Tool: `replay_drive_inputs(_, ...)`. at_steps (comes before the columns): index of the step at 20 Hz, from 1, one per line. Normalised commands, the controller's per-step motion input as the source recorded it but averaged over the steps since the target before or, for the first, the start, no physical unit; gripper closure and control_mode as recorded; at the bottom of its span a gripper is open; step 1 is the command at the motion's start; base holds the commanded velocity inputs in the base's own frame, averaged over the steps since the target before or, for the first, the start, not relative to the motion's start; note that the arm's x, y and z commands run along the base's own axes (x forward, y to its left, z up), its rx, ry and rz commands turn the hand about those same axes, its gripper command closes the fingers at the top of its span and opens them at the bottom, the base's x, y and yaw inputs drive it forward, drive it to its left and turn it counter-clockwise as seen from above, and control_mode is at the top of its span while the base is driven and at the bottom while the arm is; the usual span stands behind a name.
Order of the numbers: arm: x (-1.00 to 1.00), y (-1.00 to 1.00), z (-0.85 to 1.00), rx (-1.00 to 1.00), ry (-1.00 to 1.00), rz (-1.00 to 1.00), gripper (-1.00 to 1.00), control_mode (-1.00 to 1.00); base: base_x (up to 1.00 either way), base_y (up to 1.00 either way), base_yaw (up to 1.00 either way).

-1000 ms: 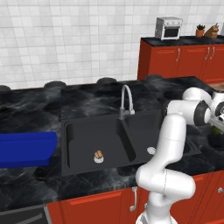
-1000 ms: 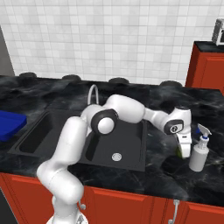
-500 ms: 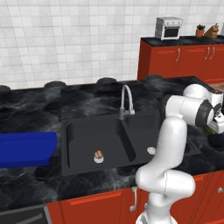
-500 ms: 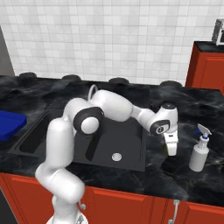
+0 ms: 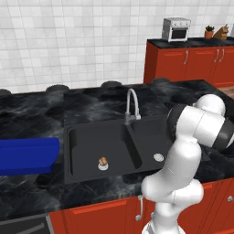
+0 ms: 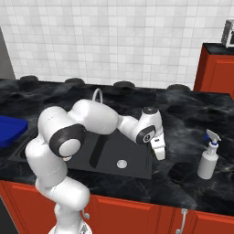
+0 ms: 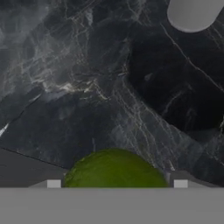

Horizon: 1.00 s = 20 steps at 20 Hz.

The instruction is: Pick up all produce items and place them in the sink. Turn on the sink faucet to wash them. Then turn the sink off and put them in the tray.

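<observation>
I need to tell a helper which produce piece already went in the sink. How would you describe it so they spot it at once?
Start at the black double sink in the dark marble counter, under the silver faucet. In the basin nearer the blue tray, a small tan-brown lumpy piece sits on the round drain. The other basin's drain has nothing on it.

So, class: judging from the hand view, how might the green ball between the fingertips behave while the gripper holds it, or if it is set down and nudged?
The green ball looks round and smooth, so a nudge after it is set down would probably send it rolling across the flat counter. Its curved sides may let it slip from the closed gripper unless it is squeezed near its widest part. It looks small, so it is probably light.
</observation>
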Motion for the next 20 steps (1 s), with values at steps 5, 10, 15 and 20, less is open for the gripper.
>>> replay_drive_inputs(5, -0.30, 0.60, 0.47, -0.04, -0.03, 0.15, 1.00, -1.00, 0.00, 0.00, 0.00)
replay_drive_inputs(10, -0.33, 0.63, 0.45, -0.05, 0.00, 0.16, 1.00, -1.00, 0.00, 0.00, 0.00)
replay_drive_inputs(15, -0.33, 0.67, 0.34, -0.04, 0.00, 0.15, 1.00, -1.00, 0.00, 0.00, 0.00)
replay_drive_inputs(20, -0.37, 0.76, 0.21, -0.06, 0.00, 0.15, 1.00, -1.00, 0.00, 0.00, 0.00)
